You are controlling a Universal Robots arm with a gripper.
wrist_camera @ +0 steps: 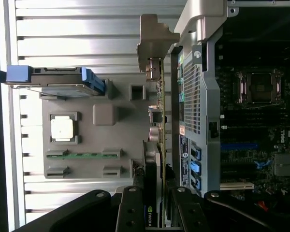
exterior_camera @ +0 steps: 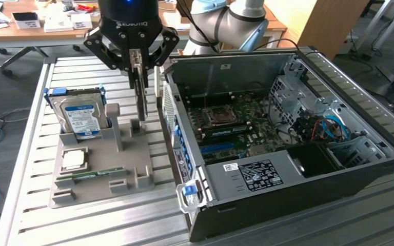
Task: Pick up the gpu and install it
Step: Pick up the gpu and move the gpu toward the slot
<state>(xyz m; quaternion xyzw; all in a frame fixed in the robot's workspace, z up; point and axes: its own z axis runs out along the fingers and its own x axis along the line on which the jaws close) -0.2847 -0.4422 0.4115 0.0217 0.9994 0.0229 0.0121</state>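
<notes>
The gripper (exterior_camera: 139, 77) clamped the gpu (exterior_camera: 141, 102) between its fingers, upright just beside the computer case (exterior_camera: 307, 197), not yet installed inside.

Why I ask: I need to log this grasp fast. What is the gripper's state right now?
The gripper: closed on the gpu, holding the thin card upright by its top edge over the grey holder.
</notes>
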